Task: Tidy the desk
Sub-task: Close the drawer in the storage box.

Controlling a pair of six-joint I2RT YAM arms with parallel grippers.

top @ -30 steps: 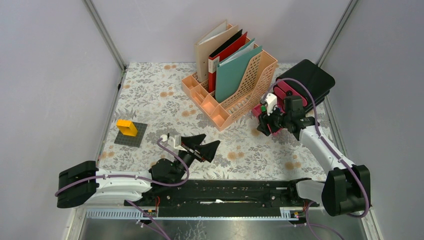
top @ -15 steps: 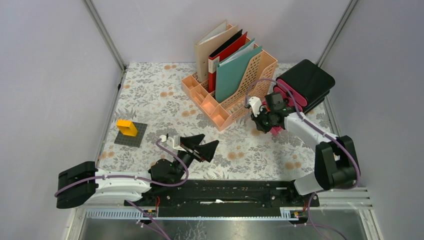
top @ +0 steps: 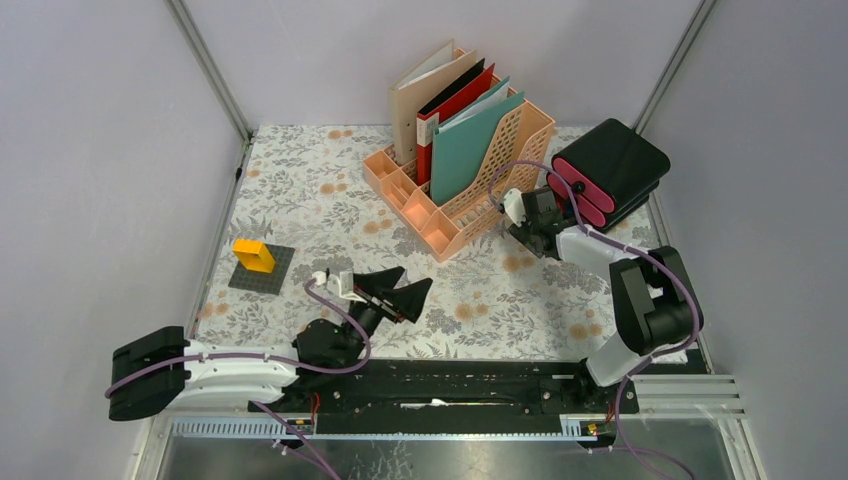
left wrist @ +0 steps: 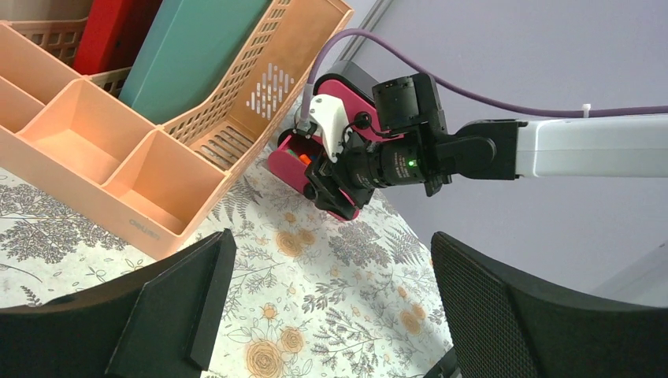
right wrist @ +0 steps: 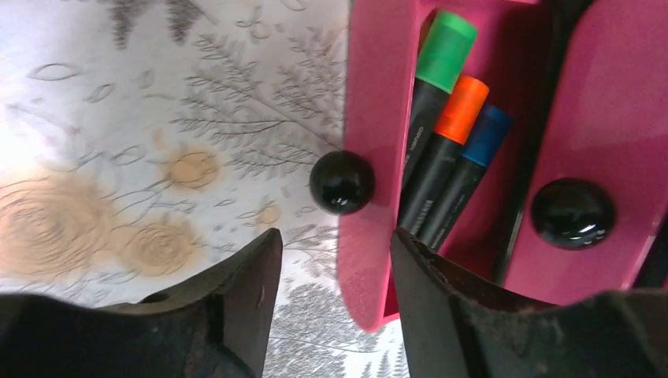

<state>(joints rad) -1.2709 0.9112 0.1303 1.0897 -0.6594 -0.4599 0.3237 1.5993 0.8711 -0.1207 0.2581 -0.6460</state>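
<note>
From above, the floral tabletop (top: 300,190) is spreading between grey walls (top: 100,150). The right arm (top: 585,245) is reaching to the far-right black drawer box (top: 615,160), and the left jaws are resting spread, near left.

In the left wrist view, the pink drawer (left wrist: 293,161) is sticking out beside the peach file rack (left wrist: 157,169); pulled too far, it risks tipping out.

In the right wrist view, the right jaws are gaping, with the black knob (right wrist: 341,182) just ahead of the gap. A glancing close risks slipping and spilling the markers (right wrist: 441,157).
</note>
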